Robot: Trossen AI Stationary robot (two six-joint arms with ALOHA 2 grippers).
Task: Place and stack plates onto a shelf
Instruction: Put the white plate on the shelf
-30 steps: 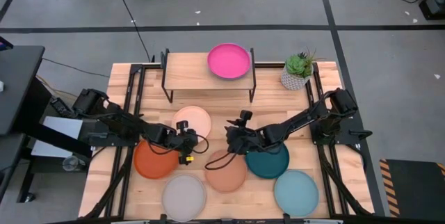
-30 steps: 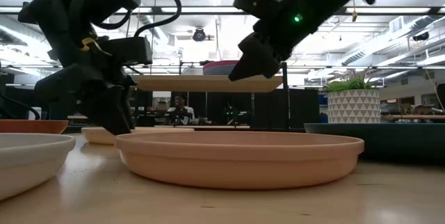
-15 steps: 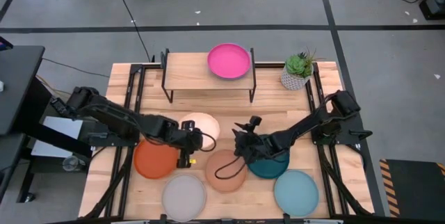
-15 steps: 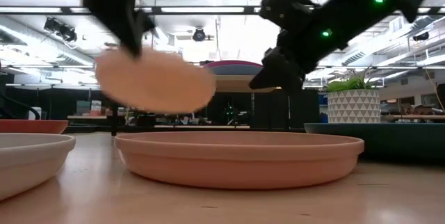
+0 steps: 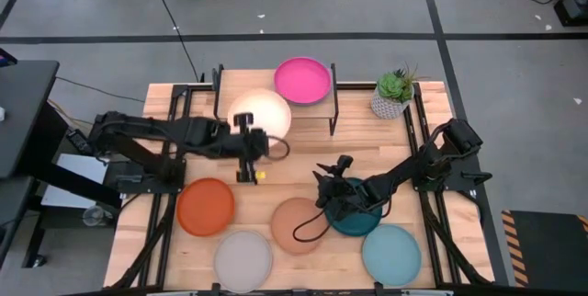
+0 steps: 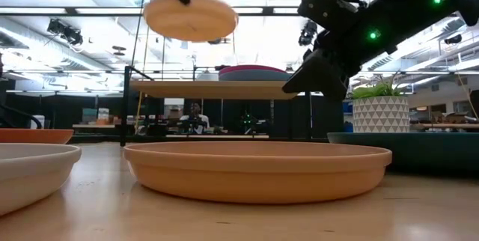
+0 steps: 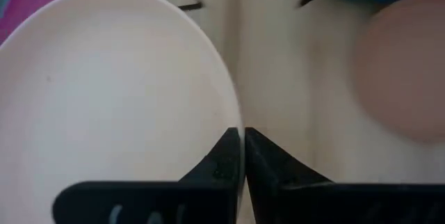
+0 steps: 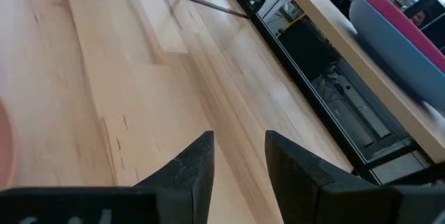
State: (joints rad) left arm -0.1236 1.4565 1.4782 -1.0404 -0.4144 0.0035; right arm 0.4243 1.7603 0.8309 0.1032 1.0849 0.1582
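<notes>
Lifted since before, cream plate (image 5: 261, 112) hangs level in left gripper (image 5: 246, 139).

Even overhead light falls on the table, shadows soft. In the low view, ceiling strip lights glare behind the right gripper (image 6: 318, 69), leaving it a silhouette. The cream plate (image 7: 111, 106) at the left gripper (image 7: 243, 156) is soft, out of focus.

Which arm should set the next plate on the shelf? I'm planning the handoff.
Left. Its hand is shut on the cream plate, held above the shelf beside the magenta plate. The right hand is open, empty and low, near the dark teal plate.
</notes>
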